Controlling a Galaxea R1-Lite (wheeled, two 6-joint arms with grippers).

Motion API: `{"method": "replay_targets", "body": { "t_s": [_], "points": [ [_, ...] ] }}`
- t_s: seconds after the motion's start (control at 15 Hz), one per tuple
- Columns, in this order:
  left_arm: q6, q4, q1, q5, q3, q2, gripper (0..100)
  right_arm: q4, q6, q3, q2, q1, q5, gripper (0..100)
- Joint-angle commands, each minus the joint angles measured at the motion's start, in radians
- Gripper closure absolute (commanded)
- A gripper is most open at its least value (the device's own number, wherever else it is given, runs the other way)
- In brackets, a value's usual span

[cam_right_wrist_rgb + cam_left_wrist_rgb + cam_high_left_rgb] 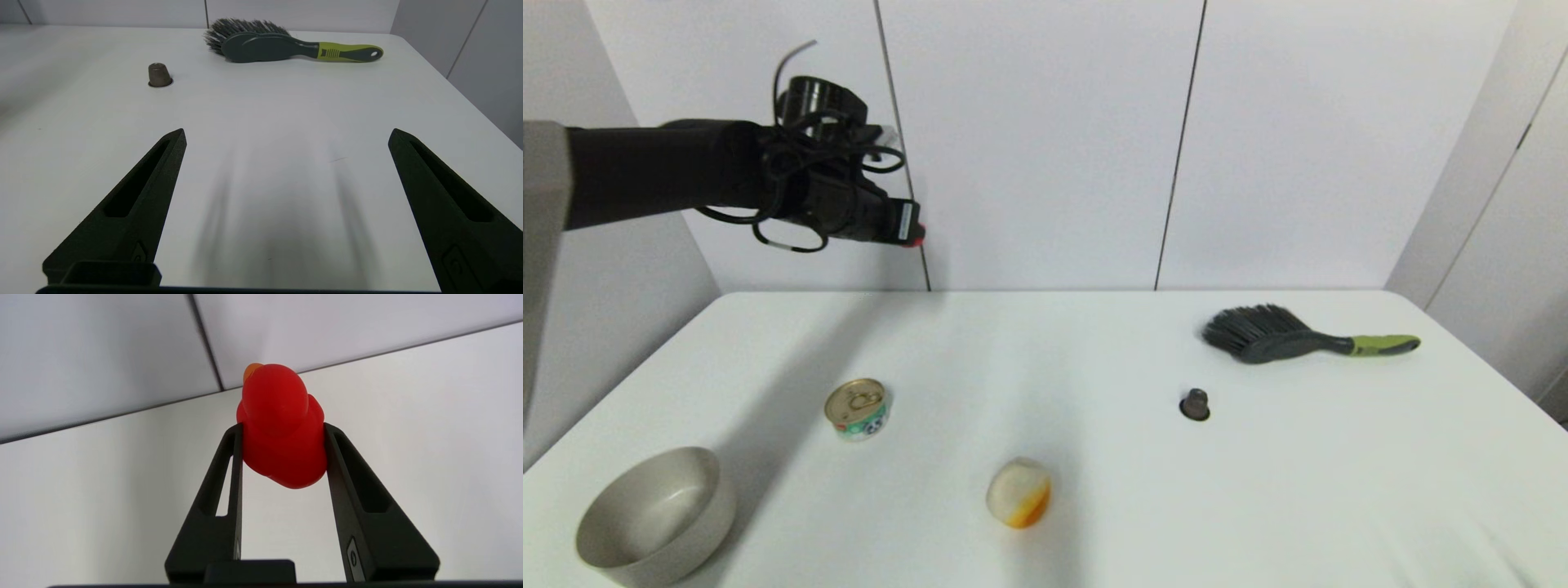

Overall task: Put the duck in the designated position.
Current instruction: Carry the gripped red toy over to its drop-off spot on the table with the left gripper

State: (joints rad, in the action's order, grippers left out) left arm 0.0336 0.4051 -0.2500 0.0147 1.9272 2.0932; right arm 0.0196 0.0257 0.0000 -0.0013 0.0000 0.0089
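The red duck [282, 428] sits pinched between the two black fingers of my left gripper [283, 430], head with orange beak pointing away from the wrist. In the head view that left gripper [913, 233] hangs high above the table's far left part, in front of the wall, and only a red speck of the duck [918, 242] shows at its tip. My right gripper [286, 136] stands open low over the near right tabletop, nothing between its fingers; the head view does not show it. The designated position bears no mark that I can see.
On the white table [1062, 359] lie a tin can [857, 409], a grey bowl [654, 516] at the near left, a white-and-orange ball [1018, 492], a small dark cap [1195, 404] and a brush with a green handle [1298, 336] at the far right.
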Motion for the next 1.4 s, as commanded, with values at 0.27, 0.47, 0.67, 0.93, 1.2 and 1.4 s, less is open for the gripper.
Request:
{"method": "replay_targets", "body": {
  "t_s": [0.27,0.47,0.67,0.93,1.2,1.4],
  "points": [
    [0.008,-0.075,0.014,-0.225,-0.439,-0.410,100,0.000,0.000,0.009,0.001,0.000,0.000,0],
    [0.003,-0.138,0.041,-0.302,-0.654,-0.490,100,0.000,0.000,0.009,0.001,0.000,0.000,0],
    [-0.001,-0.201,0.078,-0.302,-0.821,-0.501,100,0.000,0.000,0.009,0.001,0.000,0.000,0],
    [-0.061,-0.247,0.107,-0.274,-0.976,-0.486,100,0.000,0.000,0.009,0.001,0.000,0.000,0],
    [-0.075,-0.287,0.113,-0.245,-1.008,-0.427,100,0.000,0.000,0.009,0.001,0.000,0.000,0],
    [-0.075,-0.287,0.113,-0.233,-1.007,-0.397,100,0.000,0.000,0.009,0.001,0.000,0.000,0]
  ]
}}
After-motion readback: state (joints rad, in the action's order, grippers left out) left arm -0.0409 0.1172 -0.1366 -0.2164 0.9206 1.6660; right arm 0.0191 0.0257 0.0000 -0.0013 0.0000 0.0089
